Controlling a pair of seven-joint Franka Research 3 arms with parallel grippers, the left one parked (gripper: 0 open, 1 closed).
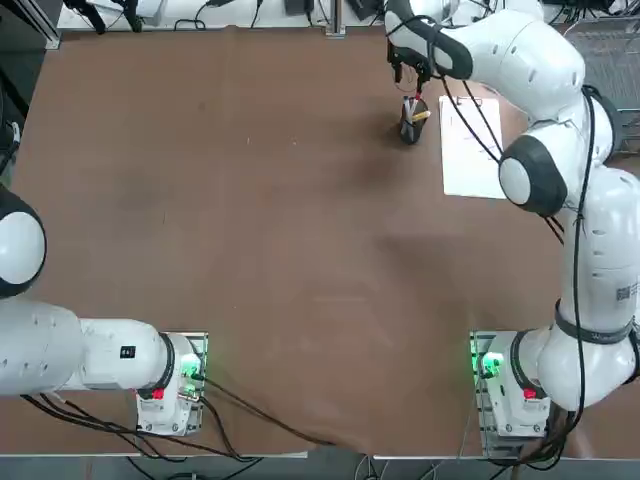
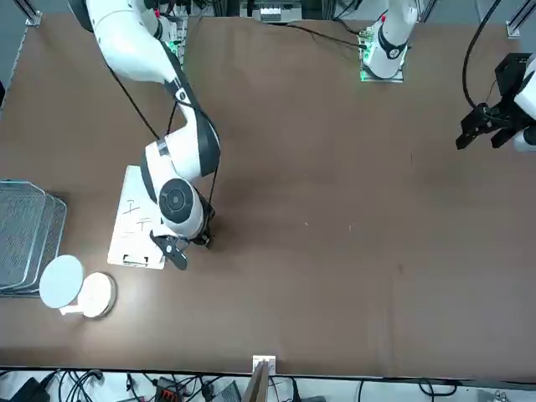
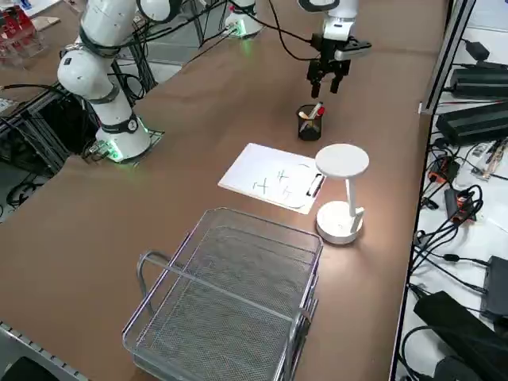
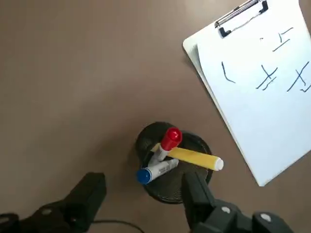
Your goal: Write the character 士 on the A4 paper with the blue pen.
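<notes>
Three pens (image 4: 167, 158) in one black cup (image 4: 150, 136), one clipboard sheet (image 4: 262, 92), one lamp (image 3: 343, 190), one wire basket (image 3: 230, 294)

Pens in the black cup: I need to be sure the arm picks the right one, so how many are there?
3, all standing in the black mesh cup beside the A4 paper: the blue pen, the red-capped pen, and the yellow pen lying across them. The open right gripper hovers above.

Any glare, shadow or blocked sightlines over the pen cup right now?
Right wrist view: even light, the blue pen, red-capped pen and yellow pen all crisp in the black cup; right gripper open above it. Top view: the arm covers part of the A4 paper. Right side view: the desk lamp stands clear of the paper's clip end.
</notes>
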